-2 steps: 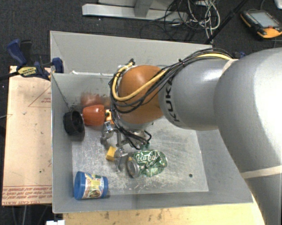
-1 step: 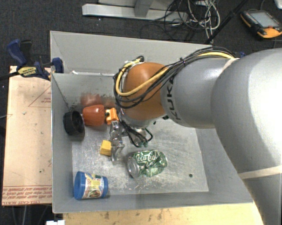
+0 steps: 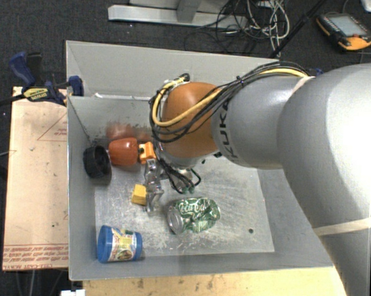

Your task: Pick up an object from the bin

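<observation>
Gripper [image 3: 152, 197] is down near the bin [image 3: 245, 196] floor, open or closed I cannot tell; yellow block [image 3: 138, 195] just beside it, green can [image 3: 195, 214] near. Apparently nothing is lifted yet.

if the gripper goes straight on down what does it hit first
The gripper would likely meet the bin floor just beside the yellow block, perhaps clipping it; depth is unclear.

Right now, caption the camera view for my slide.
Gripper low in grey metal bin, between small yellow block and crushed green drinks can.
</observation>
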`<state>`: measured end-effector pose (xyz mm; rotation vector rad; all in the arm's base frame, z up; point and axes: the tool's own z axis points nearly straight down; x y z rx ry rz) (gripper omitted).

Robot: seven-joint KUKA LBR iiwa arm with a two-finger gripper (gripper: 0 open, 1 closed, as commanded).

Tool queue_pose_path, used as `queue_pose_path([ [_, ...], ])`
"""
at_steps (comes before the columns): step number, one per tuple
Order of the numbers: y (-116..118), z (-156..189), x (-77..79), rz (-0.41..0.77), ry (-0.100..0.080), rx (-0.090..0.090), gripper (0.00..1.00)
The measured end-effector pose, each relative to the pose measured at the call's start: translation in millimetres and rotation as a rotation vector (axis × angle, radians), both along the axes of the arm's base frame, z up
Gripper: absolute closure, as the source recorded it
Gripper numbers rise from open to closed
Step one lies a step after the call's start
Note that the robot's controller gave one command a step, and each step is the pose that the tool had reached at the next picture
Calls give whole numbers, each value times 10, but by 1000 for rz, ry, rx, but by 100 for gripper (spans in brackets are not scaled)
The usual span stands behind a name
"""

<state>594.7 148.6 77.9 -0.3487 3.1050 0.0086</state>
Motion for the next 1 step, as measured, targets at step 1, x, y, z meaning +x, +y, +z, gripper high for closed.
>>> queue_pose_path([
  [1, 83, 1247, 94, -36, 12, -5, 100],
])
